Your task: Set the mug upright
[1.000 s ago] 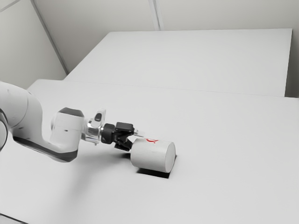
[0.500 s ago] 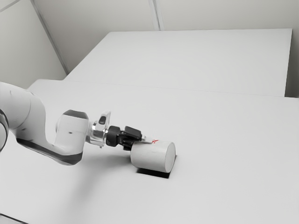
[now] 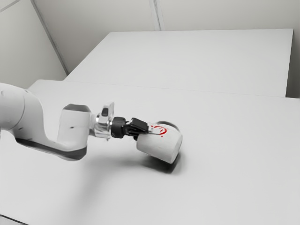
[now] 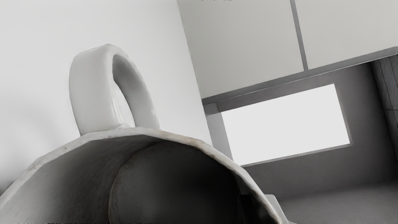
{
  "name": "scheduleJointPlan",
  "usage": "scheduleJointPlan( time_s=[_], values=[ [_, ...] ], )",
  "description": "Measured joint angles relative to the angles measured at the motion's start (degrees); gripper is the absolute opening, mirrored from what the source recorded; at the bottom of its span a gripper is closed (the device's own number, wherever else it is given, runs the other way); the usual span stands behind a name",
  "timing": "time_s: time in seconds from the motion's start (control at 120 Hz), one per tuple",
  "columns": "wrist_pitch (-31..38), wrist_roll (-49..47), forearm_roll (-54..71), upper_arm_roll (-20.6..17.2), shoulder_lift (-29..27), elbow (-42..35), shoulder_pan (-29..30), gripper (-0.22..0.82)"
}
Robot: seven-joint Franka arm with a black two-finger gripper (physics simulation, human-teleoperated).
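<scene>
Pale walls (image 3: 28, 44) stand behind the white table (image 3: 70, 197). From the exterior view's left, my arm (image 3: 74, 129) reaches toward three o'clock. Next comes my gripper (image 3: 153, 130), its fingers nearly together, pinching the wall of the mug (image 3: 160, 147) near its rim (image 4: 192, 141), one finger inside and one outside. The mug lies tilted, a little below the exterior view's centre toward six o'clock, mouth toward me, base pointing to four o'clock. Its handle (image 4: 93, 90) sits at one o'clock from the mug's middle.
</scene>
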Motion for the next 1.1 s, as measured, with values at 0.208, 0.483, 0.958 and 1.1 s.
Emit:
scheduleJointPlan(
  time_s=[0.208, 0.483, 0.958, 1.1],
  values=[
    [6.93, -3.20, 20.95, -2.21, -0.68, 11.60, 0.15, -0.17],
    [20.26, -15.15, 70.98, -6.17, 0.50, 13.62, -0.05, -0.18],
    [27.26, -32.94, 88.40, -7.80, -0.88, 9.42, -0.05, -0.18],
    [30.39, -36.37, 87.13, -8.39, -3.93, 5.89, 0.23, -0.18]
  ],
)
